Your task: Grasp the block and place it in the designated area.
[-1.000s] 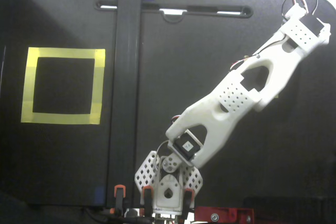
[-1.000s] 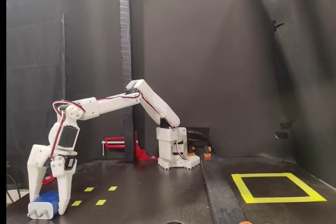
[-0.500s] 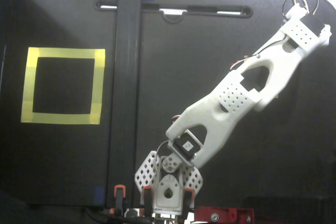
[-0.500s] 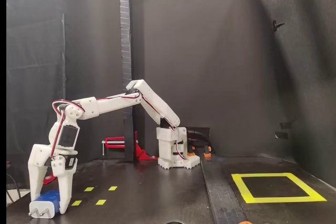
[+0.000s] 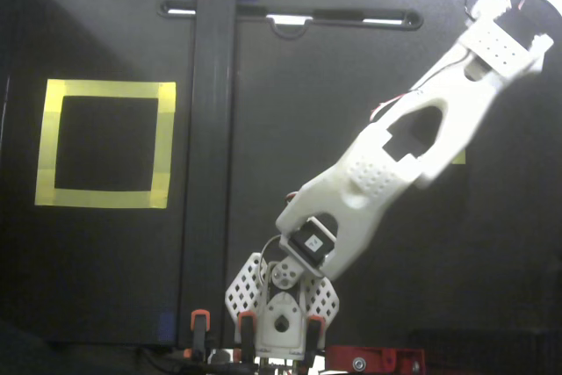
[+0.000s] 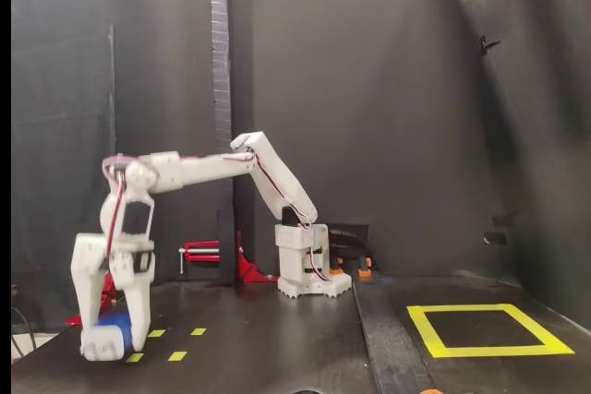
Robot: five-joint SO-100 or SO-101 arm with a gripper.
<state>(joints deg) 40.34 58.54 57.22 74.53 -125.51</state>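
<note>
Well apart from the designated area (image 6: 488, 329), the block (image 6: 108, 340), judged light and rigid, was clenched across its sides by the jaws.

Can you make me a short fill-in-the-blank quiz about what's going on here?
1. The hand holds a ____ block.
2. The block is lifted ____ the table.
3. The big tape square is ____ in colour.
4. Inside that square there is ____ block.

Missing words: blue; off; yellow; no
</note>
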